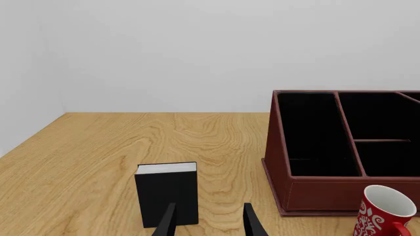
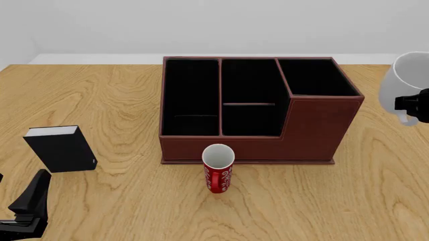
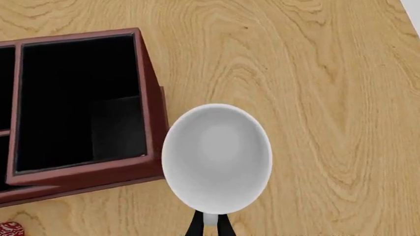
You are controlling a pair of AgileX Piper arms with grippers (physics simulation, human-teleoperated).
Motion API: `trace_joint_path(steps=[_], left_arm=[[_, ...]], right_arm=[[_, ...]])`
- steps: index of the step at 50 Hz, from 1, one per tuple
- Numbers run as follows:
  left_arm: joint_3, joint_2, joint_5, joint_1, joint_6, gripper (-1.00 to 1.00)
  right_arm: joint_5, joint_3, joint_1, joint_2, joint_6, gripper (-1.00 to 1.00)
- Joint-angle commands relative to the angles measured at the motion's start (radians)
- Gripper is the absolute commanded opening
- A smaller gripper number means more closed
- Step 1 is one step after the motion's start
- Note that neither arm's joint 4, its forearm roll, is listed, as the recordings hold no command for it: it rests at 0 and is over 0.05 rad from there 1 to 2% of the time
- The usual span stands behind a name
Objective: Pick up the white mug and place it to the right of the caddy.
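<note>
My right fingers (image 3: 208,227) are pinching together on the handle of the white mug (image 3: 217,157), holding it up in the air with its mouth open toward the wrist camera. In the front view I am seeing the white mug (image 2: 407,85) hanging at the far right edge of the picture, just to the right of the caddy (image 2: 315,125) and apart from it, above the wooden tabletop (image 2: 375,201). From the right wrist, the mug is hanging just beside the caddy's (image 3: 147,98) end compartment, over bare wood.

The red patterned cup (image 2: 218,170) is standing upright just in front of the caddy's front wall. Further left, the black book-like box (image 2: 62,148) is standing upright, well apart from the caddy.

My left fingers (image 1: 208,221) are standing apart and gripping nothing, low over the tabletop near the black box (image 1: 167,191).
</note>
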Motion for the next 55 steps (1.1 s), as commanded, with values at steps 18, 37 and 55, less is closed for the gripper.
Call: trace_joint_path(steps=[18,37,55], left_arm=[[0.0,0.0,0.0,0.0,0.0,1.0],[0.0,0.0,0.0,0.0,0.0,1.0],[0.0,0.0,0.0,0.0,0.0,1.0]], right_arm=[[-0.06,-0.007,-0.025,0.078,0.016,-1.0],[-0.097,-0.028,-0.034,0.158,0.023,-1.0],[-0.097,-0.066,-0.036,0.212,0.008,-1.0]])
